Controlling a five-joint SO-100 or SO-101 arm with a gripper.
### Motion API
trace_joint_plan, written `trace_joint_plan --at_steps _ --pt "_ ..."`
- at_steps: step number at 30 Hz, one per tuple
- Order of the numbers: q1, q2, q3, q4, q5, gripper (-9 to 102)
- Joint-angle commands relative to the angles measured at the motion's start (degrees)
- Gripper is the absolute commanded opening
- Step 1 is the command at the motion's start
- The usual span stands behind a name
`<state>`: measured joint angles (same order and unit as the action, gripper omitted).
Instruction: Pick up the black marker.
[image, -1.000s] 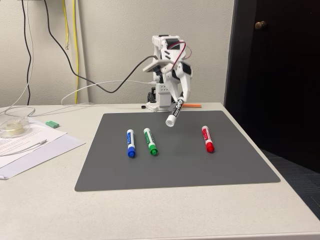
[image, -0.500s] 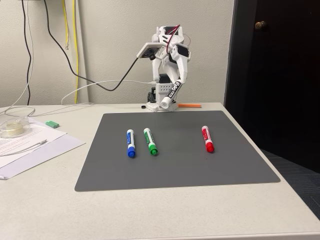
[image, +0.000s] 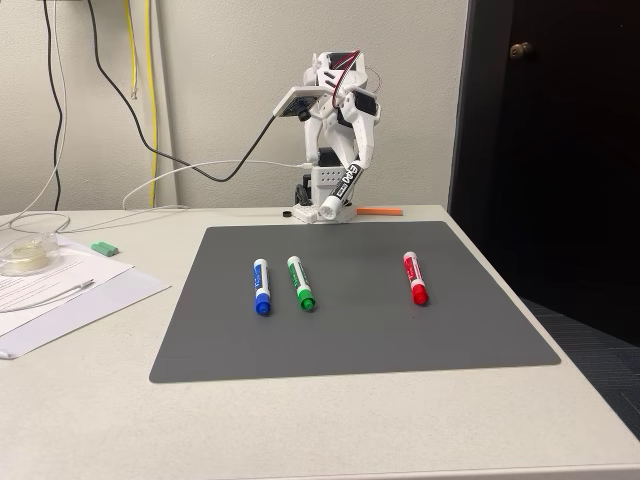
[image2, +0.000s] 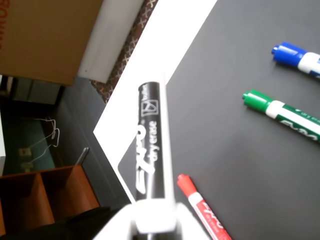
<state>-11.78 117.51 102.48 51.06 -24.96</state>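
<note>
One black marker (image: 342, 188) hangs tilted, seemingly clamped in the raised pincer (image: 352, 166).

Blue marker (image: 261, 286), green marker (image: 301, 283), red marker (image: 415, 277), grey mat (image: 350, 330), perhaps papers (image: 60, 290)

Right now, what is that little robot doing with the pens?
The white robot arm's gripper is holding the black marker up in the air, tilted, close to its own base at the back of the table. Three more markers lie flat on the gray mat: a blue one, a green one and a red one, off to the right.
</note>
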Motion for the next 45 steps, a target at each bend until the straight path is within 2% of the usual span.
trace_joint_plan --at_steps 1,16,21,45 --pt "0.26 1.58 -3.25 0.18 -0.35 0" --pt "0.53 1.76 -3.08 0.44 -0.44 3" --pt "0.7 1.85 -3.08 0.53 -0.44 24" --pt "1.32 2.37 -2.29 -0.62 0.44 23"
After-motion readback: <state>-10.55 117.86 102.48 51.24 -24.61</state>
